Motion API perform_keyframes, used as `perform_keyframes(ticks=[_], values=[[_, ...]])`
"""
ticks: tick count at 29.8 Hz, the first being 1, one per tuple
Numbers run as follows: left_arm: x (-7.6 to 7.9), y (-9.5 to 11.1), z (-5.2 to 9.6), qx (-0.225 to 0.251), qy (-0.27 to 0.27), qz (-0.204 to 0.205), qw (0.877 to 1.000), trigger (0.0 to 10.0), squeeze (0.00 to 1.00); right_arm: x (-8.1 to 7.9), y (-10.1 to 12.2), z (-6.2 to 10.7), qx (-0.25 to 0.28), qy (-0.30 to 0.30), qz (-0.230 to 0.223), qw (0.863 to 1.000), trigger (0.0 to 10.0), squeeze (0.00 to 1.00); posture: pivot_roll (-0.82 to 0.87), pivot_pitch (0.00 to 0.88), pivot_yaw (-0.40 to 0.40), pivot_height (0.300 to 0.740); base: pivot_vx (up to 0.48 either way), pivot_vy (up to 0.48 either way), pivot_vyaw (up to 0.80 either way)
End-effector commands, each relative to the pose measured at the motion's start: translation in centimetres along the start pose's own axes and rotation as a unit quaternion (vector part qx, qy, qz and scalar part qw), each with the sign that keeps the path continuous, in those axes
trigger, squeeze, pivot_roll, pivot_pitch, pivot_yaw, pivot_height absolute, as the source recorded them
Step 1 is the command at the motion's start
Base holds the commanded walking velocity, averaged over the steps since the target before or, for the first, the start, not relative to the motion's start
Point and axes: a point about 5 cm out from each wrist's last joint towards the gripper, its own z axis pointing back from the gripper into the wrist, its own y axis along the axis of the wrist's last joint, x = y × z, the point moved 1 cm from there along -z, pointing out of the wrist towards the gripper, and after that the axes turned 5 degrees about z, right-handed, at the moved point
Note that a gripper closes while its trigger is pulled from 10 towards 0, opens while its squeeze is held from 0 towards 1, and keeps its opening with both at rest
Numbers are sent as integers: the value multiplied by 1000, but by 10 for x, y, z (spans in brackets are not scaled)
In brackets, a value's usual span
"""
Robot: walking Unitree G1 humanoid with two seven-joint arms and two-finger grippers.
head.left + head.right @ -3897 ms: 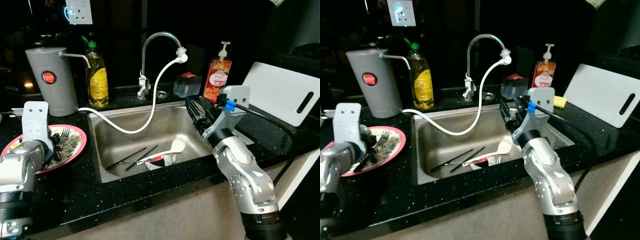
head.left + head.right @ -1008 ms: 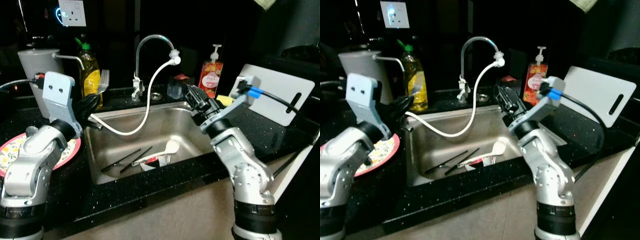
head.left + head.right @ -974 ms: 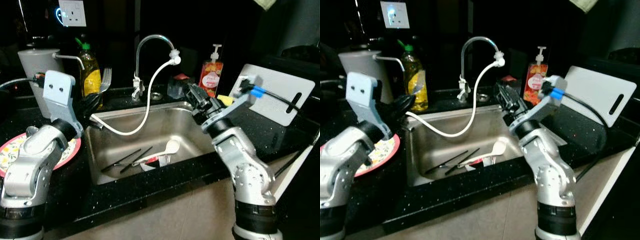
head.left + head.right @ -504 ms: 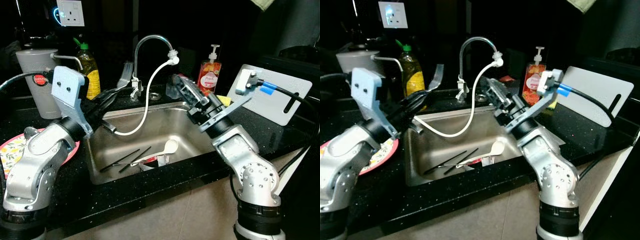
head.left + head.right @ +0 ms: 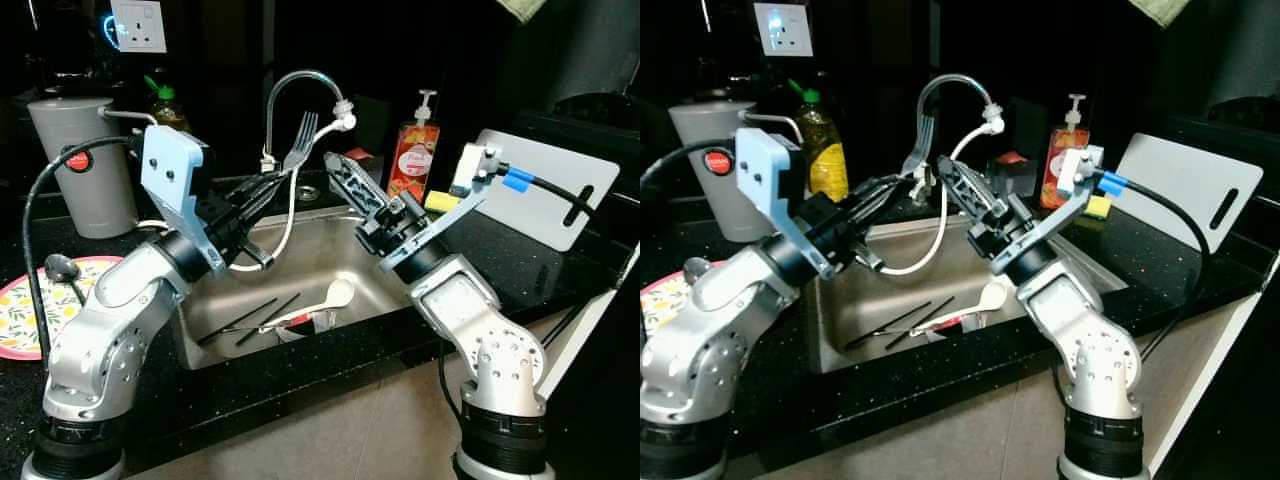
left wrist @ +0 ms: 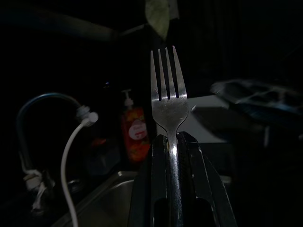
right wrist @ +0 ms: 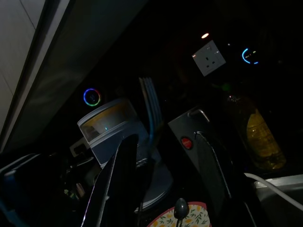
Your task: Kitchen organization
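Over the sink [image 5: 340,262], the left gripper [image 5: 262,188] clamps a fork [image 5: 300,140] upright with the right gripper [image 5: 342,178] spread just beside it, apparently awaiting handover, while chopsticks [image 5: 262,315] and a spoon [image 5: 335,294] remain uncleared in the basin.
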Motion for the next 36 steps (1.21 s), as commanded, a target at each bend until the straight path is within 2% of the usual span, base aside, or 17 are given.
perform_keyframes(ticks=[1,9,15,24,27,31,33,36], values=[[6,0,-3,1,-17,6,1000,10000,0,0,1,3,1,-2,-3,1000,10000,0,-68,0,-64,740,0,0,0],[13,4,-11,20,-31,25,999,10000,0,0,-8,4,-21,-8,-1,1000,10000,0,-70,0,-69,740,0,0,0],[22,-3,-13,10,-47,37,998,10000,0,-5,-16,4,-39,3,-2,999,10000,0,-67,0,-60,740,0,0,0],[22,-10,-14,-3,-47,36,998,10000,0,-8,-16,4,-34,18,-14,999,10000,0,-67,0,-68,740,0,0,0],[11,-5,-11,6,-12,30,999,10000,0,-8,-14,4,-32,19,-11,999,10000,0,-65,0,-71,740,0,0,0],[4,-1,-8,9,4,24,1000,10000,0,-7,-13,5,-32,17,-7,999,10000,0,-65,0,-71,740,0,0,0],[-8,2,-1,2,20,4,1000,10000,0,-5,-6,7,-21,15,-6,1000,10000,0,-63,0,-70,740,0,0,0],[-10,2,0,-2,20,0,1000,10000,0,-5,-3,7,-15,18,-5,1000,10000,0,-66,0,-70,740,0,0,0]])
